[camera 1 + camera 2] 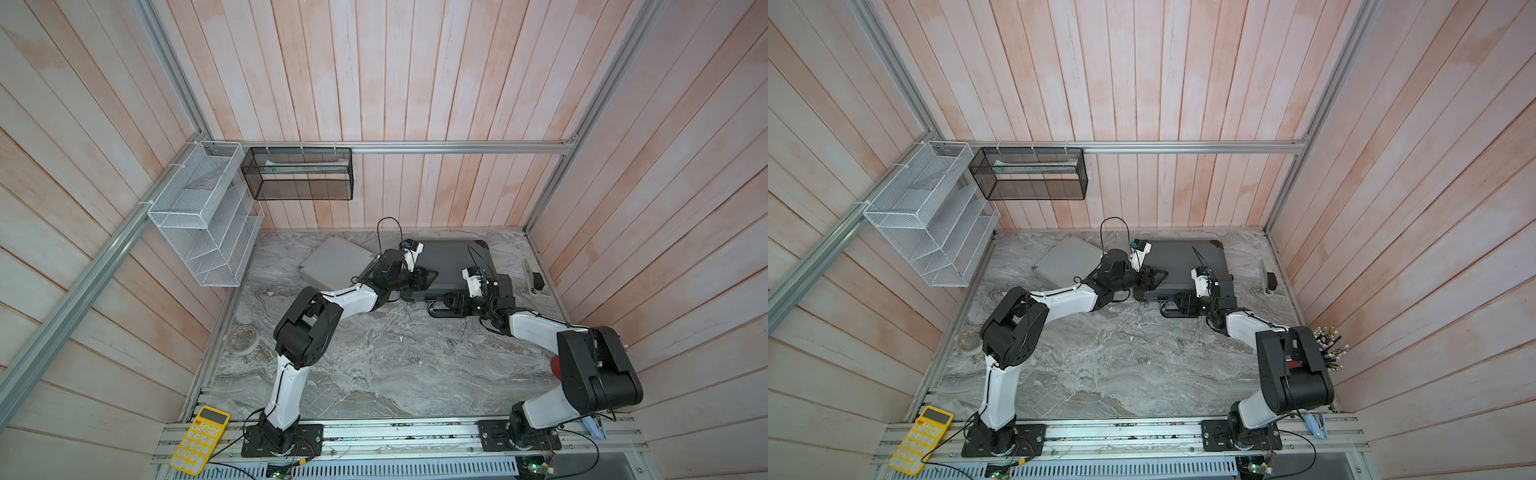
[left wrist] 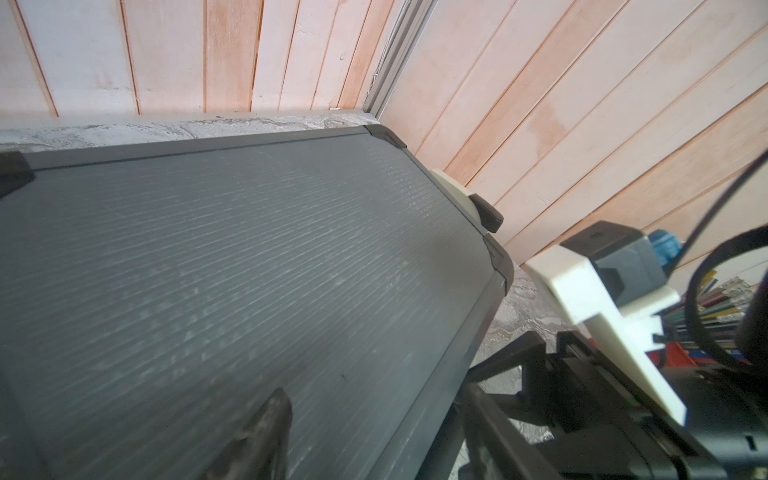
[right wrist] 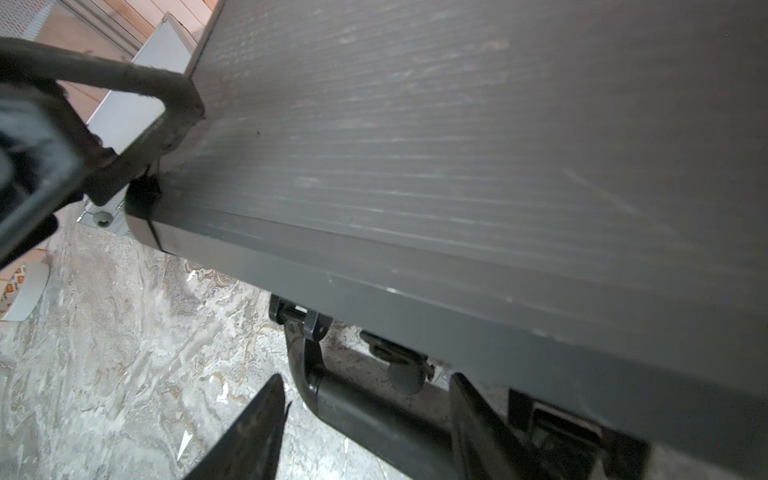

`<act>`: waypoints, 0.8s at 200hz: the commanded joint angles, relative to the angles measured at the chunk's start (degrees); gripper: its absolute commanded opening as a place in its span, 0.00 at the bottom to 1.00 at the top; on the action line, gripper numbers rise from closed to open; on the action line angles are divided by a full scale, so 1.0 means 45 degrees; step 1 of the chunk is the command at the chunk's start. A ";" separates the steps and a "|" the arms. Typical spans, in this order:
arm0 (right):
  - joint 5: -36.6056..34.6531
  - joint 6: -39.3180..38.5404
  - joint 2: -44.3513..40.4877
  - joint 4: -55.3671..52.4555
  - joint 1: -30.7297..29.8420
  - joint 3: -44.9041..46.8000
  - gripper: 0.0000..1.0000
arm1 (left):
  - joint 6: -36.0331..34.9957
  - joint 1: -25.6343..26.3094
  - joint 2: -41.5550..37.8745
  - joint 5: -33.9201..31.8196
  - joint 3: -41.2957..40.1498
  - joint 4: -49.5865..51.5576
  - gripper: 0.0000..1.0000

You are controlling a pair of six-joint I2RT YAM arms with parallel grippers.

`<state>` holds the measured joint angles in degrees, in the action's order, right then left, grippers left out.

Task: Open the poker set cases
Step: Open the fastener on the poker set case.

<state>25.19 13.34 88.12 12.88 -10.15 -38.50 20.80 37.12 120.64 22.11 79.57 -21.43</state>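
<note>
Both poker set cases lie flat and closed at the back of the marble table. The larger dark grey case (image 1: 455,259) (image 1: 1187,259) has black corners and its black handle (image 1: 437,312) (image 3: 332,399) points to the front. The ribbed silver case (image 1: 334,262) (image 1: 1065,259) lies to its left. My left gripper (image 1: 428,278) (image 2: 374,419) is at the grey case's front left corner, one finger (image 2: 266,432) over the lid (image 2: 249,249) and the other beyond the front edge. My right gripper (image 1: 451,305) (image 3: 368,399) is open, its fingers on either side of the handle.
A white mesh rack (image 1: 199,216) and a black mesh basket (image 1: 299,174) hang on the back left walls. A tape roll (image 1: 243,338) lies at the left edge and a stapler (image 1: 534,274) at the right. A yellow calculator (image 1: 199,440) sits on the front rail.
</note>
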 commanded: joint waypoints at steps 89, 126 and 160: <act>-0.0240 0.0550 0.1094 0.1846 -0.0592 -0.0117 0.62 | 0.0439 -0.0032 0.0686 0.0146 -0.0804 0.1579 0.66; -0.0158 0.0367 0.1038 0.1763 -0.0980 -0.0223 0.60 | 0.0509 -0.0037 0.0710 0.0147 -0.0925 0.1481 0.66; -0.0156 0.0065 0.0745 0.1354 -0.1179 -0.0175 0.57 | 0.0496 -0.0028 0.0721 0.0155 -0.0964 0.1454 0.66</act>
<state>21.26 15.18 92.38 16.95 -13.08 -38.50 21.19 37.01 120.64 22.13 78.61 -23.46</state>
